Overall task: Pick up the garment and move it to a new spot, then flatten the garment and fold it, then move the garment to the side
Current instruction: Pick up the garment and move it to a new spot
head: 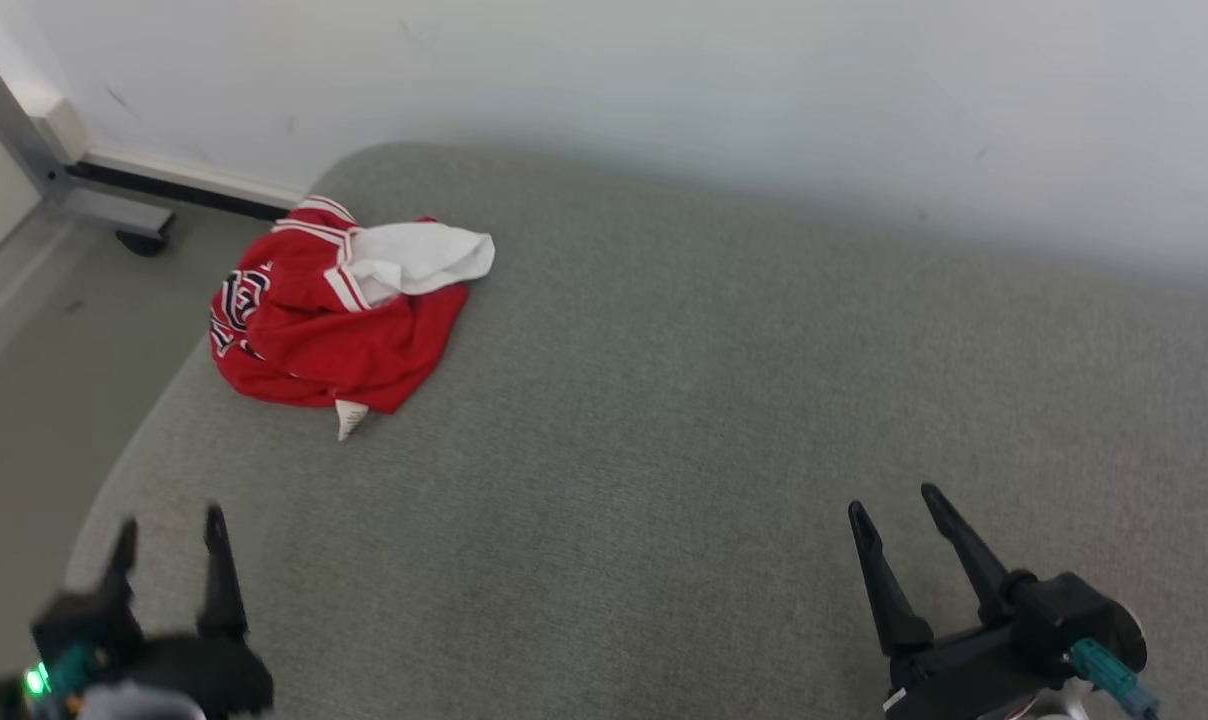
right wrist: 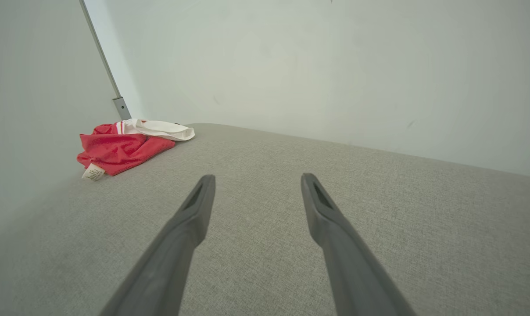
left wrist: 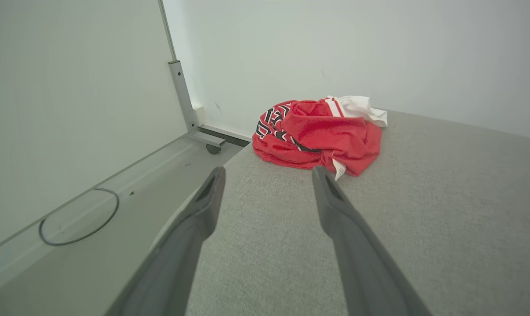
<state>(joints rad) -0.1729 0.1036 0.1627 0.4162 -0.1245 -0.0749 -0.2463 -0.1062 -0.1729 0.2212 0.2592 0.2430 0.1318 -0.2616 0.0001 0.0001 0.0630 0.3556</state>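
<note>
A crumpled red garment [head: 334, 325] with white trim, a white part on top and dark lettering lies bunched at the far left corner of the grey padded surface [head: 664, 420]. A small white label pokes out at its near edge. My left gripper [head: 169, 530] hovers open near the surface's left front edge, well short of the garment [left wrist: 317, 134]. Over the front right, my right gripper [head: 894, 500] stands open with nothing between its fingers, far from the garment [right wrist: 120, 147].
A white wall [head: 664, 90] runs behind the surface. Left of the surface the floor [head: 24, 400] drops away, with a metal frame leg and caster [head: 144, 240] by the wall. A thin cable loop [left wrist: 78, 217] lies on the floor.
</note>
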